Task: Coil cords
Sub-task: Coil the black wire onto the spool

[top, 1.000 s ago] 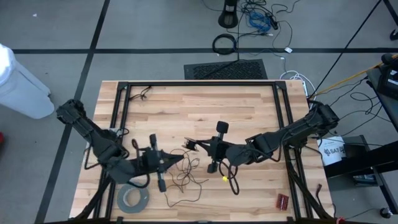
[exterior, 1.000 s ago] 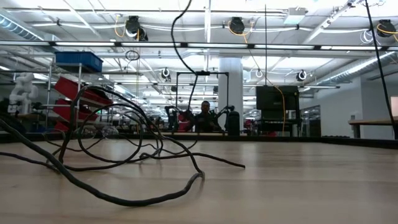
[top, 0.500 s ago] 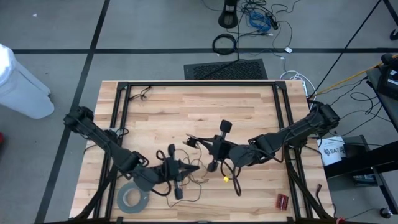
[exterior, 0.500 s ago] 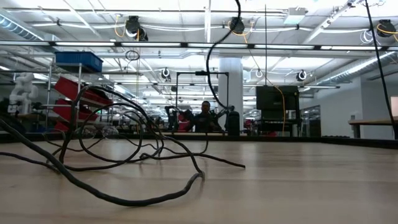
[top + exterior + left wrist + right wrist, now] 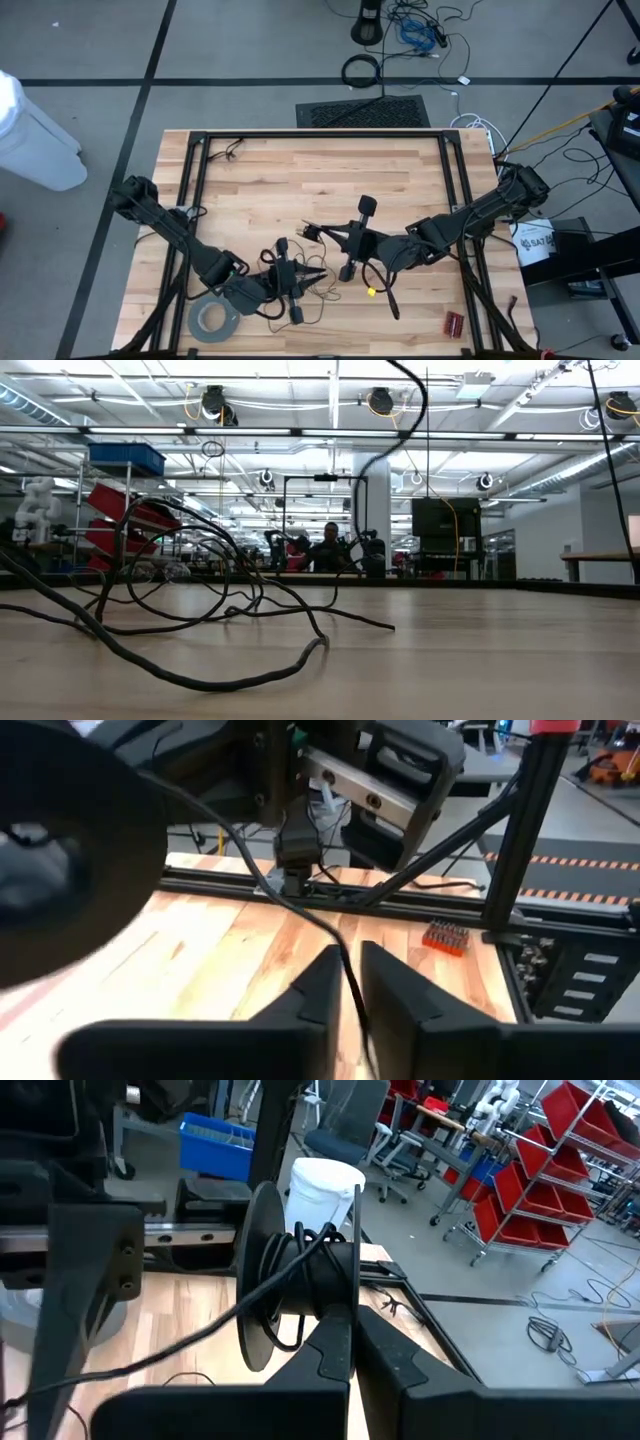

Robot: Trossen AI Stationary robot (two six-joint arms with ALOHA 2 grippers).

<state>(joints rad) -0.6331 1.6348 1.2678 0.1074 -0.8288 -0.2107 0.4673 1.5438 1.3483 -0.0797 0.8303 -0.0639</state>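
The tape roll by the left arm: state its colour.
Grey; the wide flat tape roll shows best in the high view.

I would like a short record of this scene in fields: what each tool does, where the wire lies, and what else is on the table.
left tool: near the table's front, beside the tape roll; fingers slightly apart, thin wire passing between them
right tool: near the table's middle, shut on the spool
spool: small black disc, with dark wire wound on it
thin wire: loose tangle on the wood between the two tools
tape roll: grey, flat at the front left
red item: small, front right corner
table: light wood, black frame
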